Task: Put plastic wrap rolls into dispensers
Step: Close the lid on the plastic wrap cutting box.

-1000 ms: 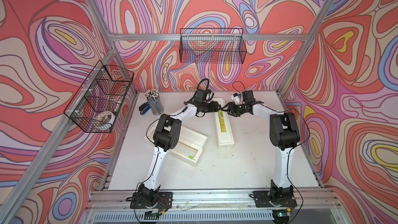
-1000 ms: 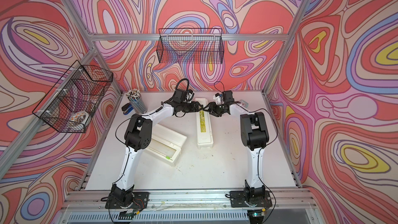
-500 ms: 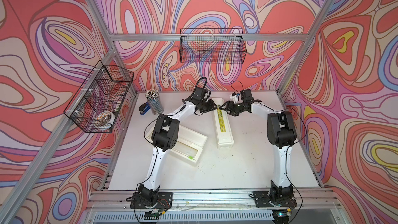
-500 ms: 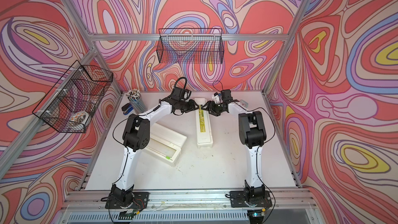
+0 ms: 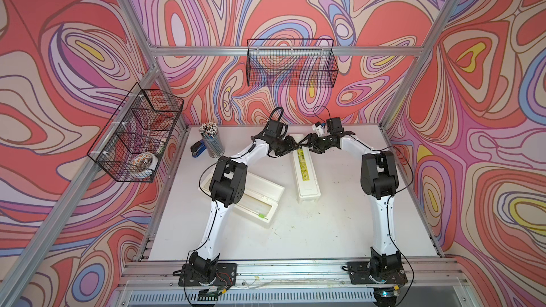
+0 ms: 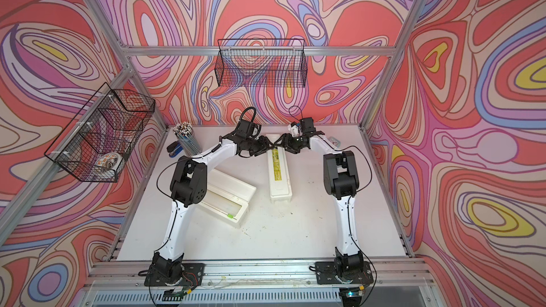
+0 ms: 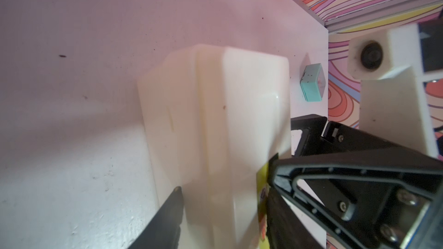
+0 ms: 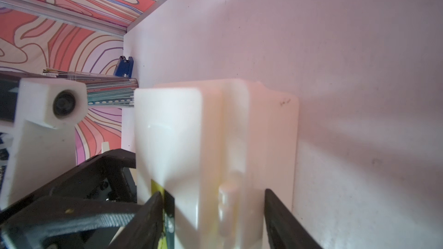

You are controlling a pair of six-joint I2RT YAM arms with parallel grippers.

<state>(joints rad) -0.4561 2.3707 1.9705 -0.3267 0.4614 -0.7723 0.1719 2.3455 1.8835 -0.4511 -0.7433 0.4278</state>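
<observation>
I can read no brand. The closed dispenser (image 5: 305, 172) carries a yellow label (image 5: 304, 164) along its lid, but the dark print is too small to read. This box lies lengthwise in the middle of the table (image 5: 339, 225), with its far end between both grippers. The open dispenser (image 5: 263, 191) lies slantwise under the left arm's elbow, with a green tab (image 5: 261, 216) in its tray.

Left gripper (image 7: 225, 176): jaws spread, one finger at the label and the other low at the box's side. Right gripper (image 8: 213, 192): same stance. I cannot tell whether either one presses.

The left wrist view shows a small teal case (image 7: 311, 83) near the box end. The right wrist view shows the pencil cup (image 8: 110, 89) and a blue stapler (image 8: 124, 64). The open dispenser appears in both top views only.

Boxes: smooth cream plastic with rounded corners. Table: white, scuffed.
</observation>
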